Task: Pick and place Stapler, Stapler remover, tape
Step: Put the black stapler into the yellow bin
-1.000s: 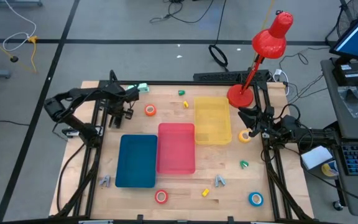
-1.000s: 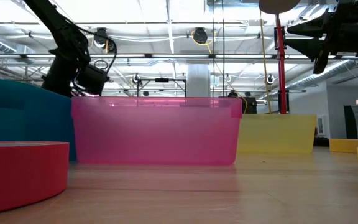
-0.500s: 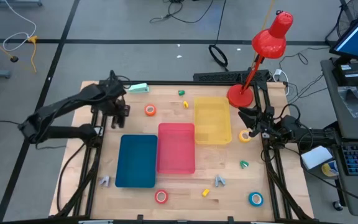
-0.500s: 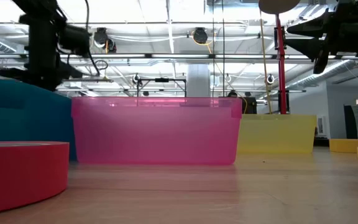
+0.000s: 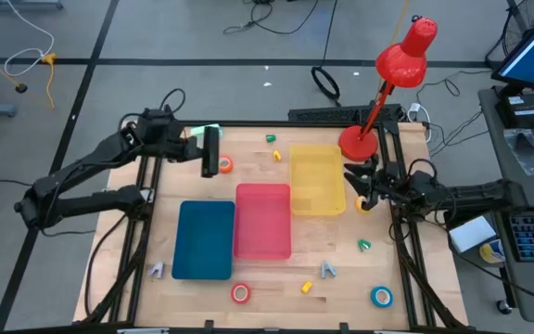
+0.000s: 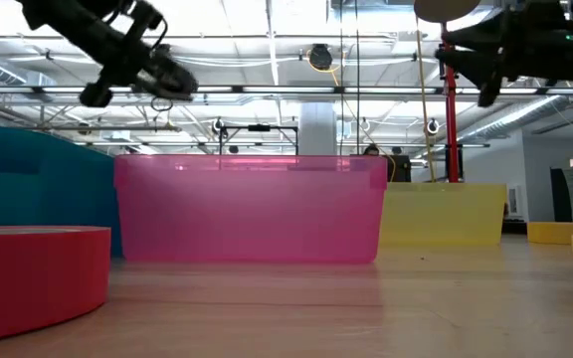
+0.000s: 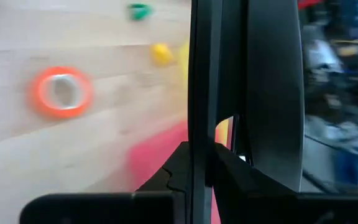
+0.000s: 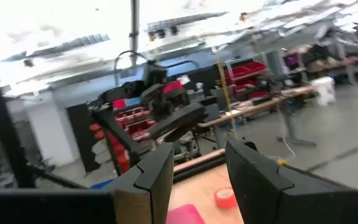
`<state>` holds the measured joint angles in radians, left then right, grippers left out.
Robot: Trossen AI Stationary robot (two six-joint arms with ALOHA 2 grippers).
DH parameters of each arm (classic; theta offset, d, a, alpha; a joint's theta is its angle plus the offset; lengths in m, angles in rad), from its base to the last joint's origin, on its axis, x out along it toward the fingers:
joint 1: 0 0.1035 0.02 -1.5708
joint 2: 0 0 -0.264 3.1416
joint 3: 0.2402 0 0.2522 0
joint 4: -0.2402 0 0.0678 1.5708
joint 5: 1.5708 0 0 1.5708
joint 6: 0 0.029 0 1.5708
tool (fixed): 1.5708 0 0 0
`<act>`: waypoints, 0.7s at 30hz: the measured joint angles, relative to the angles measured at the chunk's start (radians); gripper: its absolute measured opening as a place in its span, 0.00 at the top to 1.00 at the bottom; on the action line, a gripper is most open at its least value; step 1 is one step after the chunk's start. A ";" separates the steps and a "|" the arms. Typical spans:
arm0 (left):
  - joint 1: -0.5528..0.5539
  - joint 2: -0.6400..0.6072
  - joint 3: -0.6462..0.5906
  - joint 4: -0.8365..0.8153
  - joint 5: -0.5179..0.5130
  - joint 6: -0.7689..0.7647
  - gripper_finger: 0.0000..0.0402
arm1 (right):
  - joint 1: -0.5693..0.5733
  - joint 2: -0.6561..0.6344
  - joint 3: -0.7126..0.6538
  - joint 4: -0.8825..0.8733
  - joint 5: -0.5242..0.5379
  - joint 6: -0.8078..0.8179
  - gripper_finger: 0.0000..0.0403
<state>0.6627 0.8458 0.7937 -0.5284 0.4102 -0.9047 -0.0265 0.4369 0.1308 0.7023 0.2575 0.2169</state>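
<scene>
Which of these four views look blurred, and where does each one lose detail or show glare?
Left wrist view: the orange tape ring and wooden tabletop are smeared. Right wrist view: soft throughout, ceiling washed out by bright light. Low view: the near red tape roll is out of focus, with glare from ceiling lights. High view: sharp and evenly lit; the pink plastic bin is crisp.

Red tape roll (image 6: 33,273) sits up close on the bench (image 6: 366,308). Behind it: blue (image 6: 38,194), pink (image 6: 252,209), yellow (image 6: 446,214) bins. Both arms hang overhead.

Overhead looking down, low table-level, both sharing pink bin (image 5: 262,220), wrist close-ups
</scene>
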 joint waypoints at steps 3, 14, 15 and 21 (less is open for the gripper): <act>-0.055 0.016 0.000 0.107 0.011 -0.053 0.90 | 0.000 0.148 0.076 0.043 -0.028 -0.064 0.65; -0.233 0.135 0.001 0.303 0.009 -0.157 0.90 | 0.000 0.581 0.576 -0.383 -0.182 -0.542 0.65; -0.246 0.147 0.001 0.302 0.009 -0.165 0.90 | 0.000 0.607 0.613 -0.417 -0.182 -0.593 0.65; -0.313 0.210 0.001 0.298 0.025 -0.214 0.90 | 0.000 0.739 0.765 -0.467 -0.146 -0.818 0.65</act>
<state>0.3500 1.0556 0.7948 -0.2303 0.4354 -1.1188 -0.0261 1.1755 0.8958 0.2353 0.1111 -0.6014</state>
